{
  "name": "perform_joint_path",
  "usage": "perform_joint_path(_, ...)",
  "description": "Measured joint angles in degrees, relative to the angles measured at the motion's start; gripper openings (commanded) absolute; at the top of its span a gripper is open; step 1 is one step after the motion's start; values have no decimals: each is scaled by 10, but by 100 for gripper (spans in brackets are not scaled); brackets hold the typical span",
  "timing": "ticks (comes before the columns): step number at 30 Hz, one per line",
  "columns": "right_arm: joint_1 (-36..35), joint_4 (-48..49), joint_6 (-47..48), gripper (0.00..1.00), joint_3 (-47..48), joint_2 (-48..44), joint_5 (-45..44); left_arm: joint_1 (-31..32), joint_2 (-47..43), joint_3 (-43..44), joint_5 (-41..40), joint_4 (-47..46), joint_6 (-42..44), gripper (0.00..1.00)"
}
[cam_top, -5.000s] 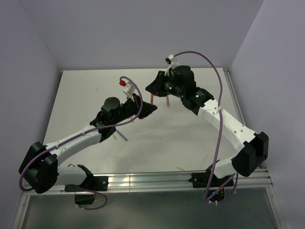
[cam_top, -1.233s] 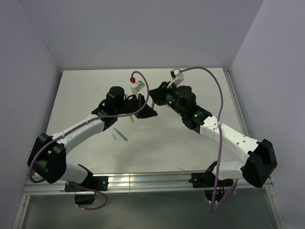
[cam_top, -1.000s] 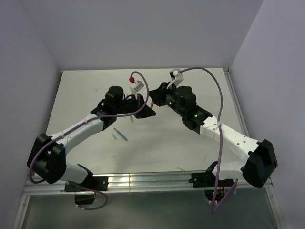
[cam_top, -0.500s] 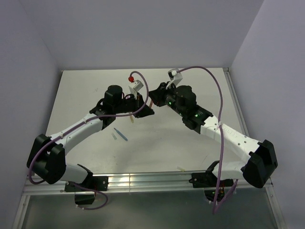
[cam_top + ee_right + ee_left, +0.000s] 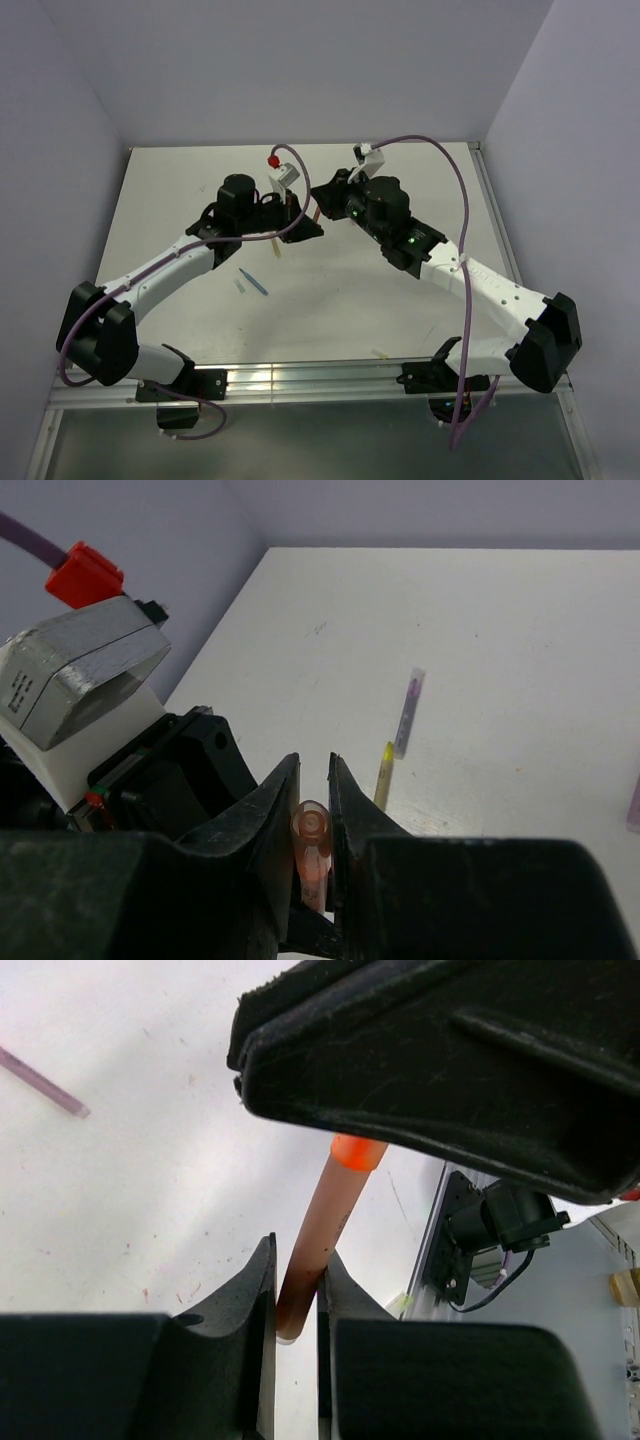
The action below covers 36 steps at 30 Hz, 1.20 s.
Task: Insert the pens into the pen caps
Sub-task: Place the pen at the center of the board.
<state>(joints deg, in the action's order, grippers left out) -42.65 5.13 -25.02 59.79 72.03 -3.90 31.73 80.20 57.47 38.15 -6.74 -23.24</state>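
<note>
**Alignment before the push**

We see the left gripper (image 5: 297,1265) clamped on an orange pen (image 5: 322,1215). The pen's tip reaches the right gripper (image 5: 312,775), which pinches a pinkish cap (image 5: 311,845) above the table (image 5: 500,630). We would keep pen and cap on one line, push slowly and straight, and loosen neither grip until the pen seats. We can read no brand or writing; the marks on the grey block (image 5: 80,670) are too small.
</note>
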Motion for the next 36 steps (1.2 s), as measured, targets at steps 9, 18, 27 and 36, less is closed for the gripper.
perform_joint_path(9,7,-117,-44,0,114,-1,-53,0,-29,-26,-11,-155,-40,34)
perform_joint_path(18,27,-282,-29,0,182,21,-57,-10,-74,-38,-157,-276,-67,51)
perform_joint_path(27,85,-341,14,0,257,105,-74,10,-132,-68,-242,-240,-94,52)
perform_joint_path(36,133,-386,80,0,437,354,-24,21,-181,-66,-324,-89,-150,52)
